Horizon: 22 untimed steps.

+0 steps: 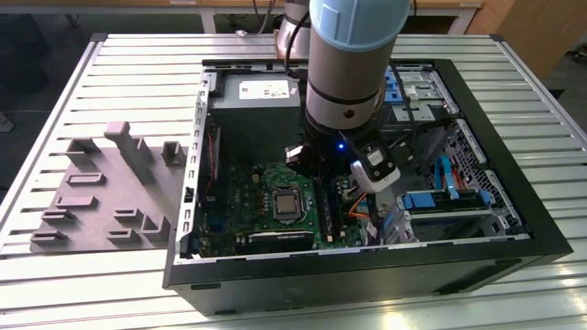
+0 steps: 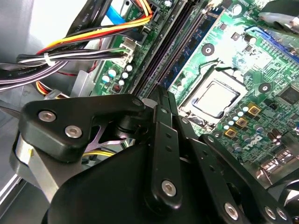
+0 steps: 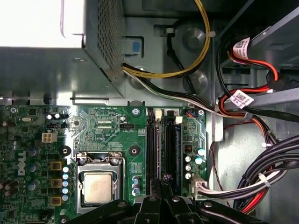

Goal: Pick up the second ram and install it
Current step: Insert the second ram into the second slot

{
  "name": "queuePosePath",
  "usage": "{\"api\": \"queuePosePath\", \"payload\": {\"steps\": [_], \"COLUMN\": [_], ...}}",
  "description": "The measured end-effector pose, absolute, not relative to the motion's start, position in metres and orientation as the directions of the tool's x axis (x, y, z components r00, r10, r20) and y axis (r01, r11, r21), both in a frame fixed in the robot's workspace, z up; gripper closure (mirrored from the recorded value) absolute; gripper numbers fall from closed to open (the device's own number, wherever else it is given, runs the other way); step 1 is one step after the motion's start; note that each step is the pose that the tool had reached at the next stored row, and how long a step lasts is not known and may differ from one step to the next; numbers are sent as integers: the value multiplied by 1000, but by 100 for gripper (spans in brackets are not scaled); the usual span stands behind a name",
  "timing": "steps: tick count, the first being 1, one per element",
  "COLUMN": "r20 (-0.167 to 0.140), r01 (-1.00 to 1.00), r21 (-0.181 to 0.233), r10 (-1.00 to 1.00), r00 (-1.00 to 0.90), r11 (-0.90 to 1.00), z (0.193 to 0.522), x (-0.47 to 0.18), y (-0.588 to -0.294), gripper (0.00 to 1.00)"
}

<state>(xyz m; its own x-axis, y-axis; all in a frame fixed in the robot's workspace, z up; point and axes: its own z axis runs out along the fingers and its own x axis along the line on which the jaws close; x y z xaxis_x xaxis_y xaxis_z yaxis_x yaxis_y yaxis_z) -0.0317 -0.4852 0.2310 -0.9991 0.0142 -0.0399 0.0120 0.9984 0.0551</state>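
Hovering fingers meet over the motherboard's memory slots.

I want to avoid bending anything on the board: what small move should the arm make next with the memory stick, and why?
Probably a slow, straight press down. In the first wrist view the gripper sits right over the black memory slots beside the CPU socket, and the second ram already lies along one slot. Whether it is fully seated cannot be told.

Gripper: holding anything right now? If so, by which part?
Cannot tell. The gripper is down at the memory slots on the motherboard, and no ram stick can be made out at its tips.
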Motion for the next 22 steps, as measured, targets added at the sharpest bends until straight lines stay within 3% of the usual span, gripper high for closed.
{"api": "queuePosePath", "payload": {"steps": [22], "r20": [-40], "r01": [12], "r21": [55], "r10": [14], "r00": [-999], "r11": [998], "z": [226], "x": [-32], "y": [-484], "gripper": [89]}}
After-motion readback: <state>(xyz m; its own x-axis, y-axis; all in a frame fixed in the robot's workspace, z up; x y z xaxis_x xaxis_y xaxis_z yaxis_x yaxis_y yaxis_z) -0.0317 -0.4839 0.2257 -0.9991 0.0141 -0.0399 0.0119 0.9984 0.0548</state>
